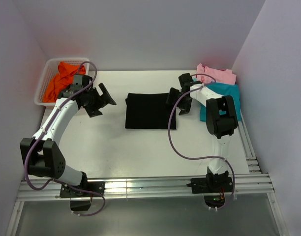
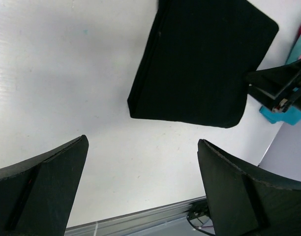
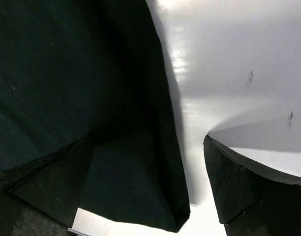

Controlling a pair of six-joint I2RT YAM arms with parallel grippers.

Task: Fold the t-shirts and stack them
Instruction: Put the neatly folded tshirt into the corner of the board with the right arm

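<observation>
Black t-shirt (image 1: 150,111) lies folded (a neat rectangle); left fingers (image 1: 108,95) and right fingers (image 1: 172,96) spread, empty

The folded t-shirt (image 1: 149,111) is lying flat in the middle of the counter (image 1: 116,152). The basket (image 1: 67,59) is sitting at the far left corner, with a crumpled t-shirt (image 1: 62,81) lying in it. At the far right, two more t-shirts are lying touching each other, the rear t-shirt (image 1: 217,74) behind the front t-shirt (image 1: 226,89). The left gripper (image 1: 99,98) is hanging just right of the basket, left of the folded t-shirt and apart from it. The right gripper (image 1: 179,98) is straddling the folded t-shirt's right edge, one finger over the cloth and the other over the counter.
</observation>
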